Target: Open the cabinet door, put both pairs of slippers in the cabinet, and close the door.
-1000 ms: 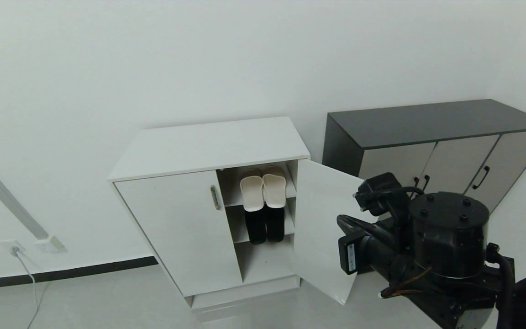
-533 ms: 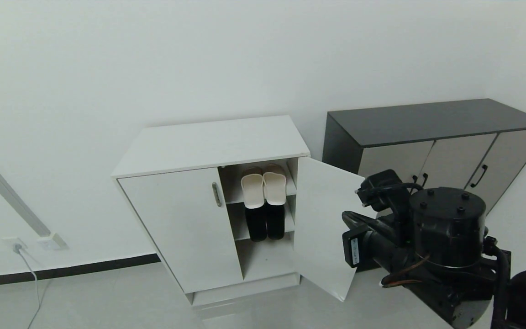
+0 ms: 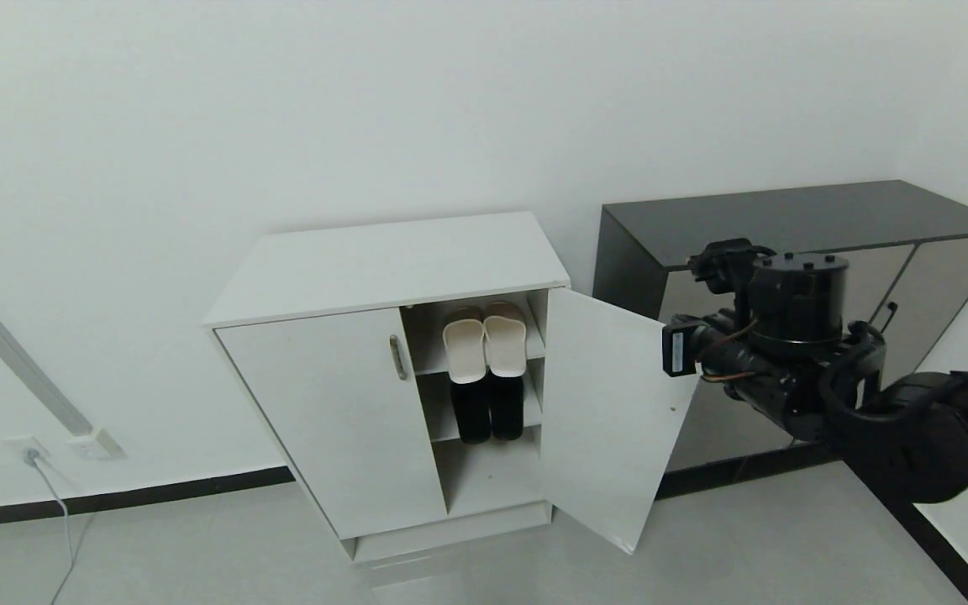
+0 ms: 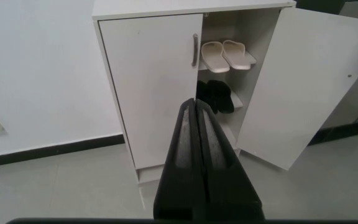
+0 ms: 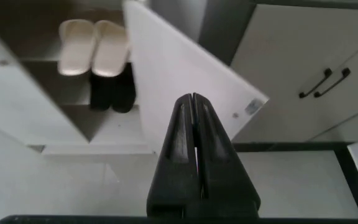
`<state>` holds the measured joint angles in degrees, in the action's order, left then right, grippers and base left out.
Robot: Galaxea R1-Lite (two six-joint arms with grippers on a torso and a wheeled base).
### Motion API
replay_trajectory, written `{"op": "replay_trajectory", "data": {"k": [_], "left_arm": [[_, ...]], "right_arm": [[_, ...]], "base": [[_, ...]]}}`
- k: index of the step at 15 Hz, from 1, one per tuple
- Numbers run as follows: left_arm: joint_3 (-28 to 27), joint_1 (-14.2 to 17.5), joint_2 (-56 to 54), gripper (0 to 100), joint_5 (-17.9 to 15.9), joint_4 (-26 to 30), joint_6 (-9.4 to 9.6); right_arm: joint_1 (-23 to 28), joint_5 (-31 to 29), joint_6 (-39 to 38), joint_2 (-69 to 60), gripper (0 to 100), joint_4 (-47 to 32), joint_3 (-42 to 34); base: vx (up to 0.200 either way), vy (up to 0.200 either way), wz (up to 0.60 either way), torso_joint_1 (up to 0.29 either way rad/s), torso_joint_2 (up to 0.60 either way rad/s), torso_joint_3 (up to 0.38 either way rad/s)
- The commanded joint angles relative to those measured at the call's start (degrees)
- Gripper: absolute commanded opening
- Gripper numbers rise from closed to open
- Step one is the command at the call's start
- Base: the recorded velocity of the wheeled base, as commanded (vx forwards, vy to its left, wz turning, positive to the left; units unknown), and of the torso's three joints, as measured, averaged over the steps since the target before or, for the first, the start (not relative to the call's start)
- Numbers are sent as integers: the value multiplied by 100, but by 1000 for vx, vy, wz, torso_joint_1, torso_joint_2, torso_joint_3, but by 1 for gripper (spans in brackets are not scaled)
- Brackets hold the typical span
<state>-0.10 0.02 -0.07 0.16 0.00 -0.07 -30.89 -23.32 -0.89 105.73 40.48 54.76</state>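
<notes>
two grippers, both pressed shut on nothing: the left gripper point(image 4: 196, 104) faces the cabinet point(image 3: 383, 265) front, the right gripper point(image 5: 193, 98) is near the inner face of the open door point(image 3: 610, 403). farther in, white slippers point(image 3: 484, 349) lie on the top shelf, black slippers point(image 3: 490, 412) on the middle shelf.

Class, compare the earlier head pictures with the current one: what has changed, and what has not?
The right arm has moved to beside the outer edge of the open door; nothing was taken or released. The cabinet, door, white slippers and black slippers stayed put.
</notes>
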Motion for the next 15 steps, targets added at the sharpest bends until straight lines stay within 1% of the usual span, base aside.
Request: {"op": "replay_trajectory", "data": {"k": [1, 2, 3, 8, 15], "left_arm": [[1, -2, 7, 0, 2, -9, -1], [1, -2, 7, 0, 2, 0, -1], [1, -2, 7, 0, 2, -9, -1], [1, 6, 7, 0, 2, 0, -1], [1, -2, 7, 0, 2, -9, -1]], "right_arm": [[444, 249, -52, 651, 0, -49, 562], [567, 425, -96, 844, 0, -49, 764], [672, 478, -122, 1029, 0, -49, 940], [980, 583, -131, 1679, 0, -181, 1643], [1208, 583, -140, 2136, 0, -190, 1995]], "base": [[0, 0, 0, 0, 0, 0], [0, 0, 0, 0, 0, 0], [0, 0, 0, 0, 0, 0], [0, 0, 0, 0, 0, 0], [0, 0, 0, 0, 0, 0]]}}
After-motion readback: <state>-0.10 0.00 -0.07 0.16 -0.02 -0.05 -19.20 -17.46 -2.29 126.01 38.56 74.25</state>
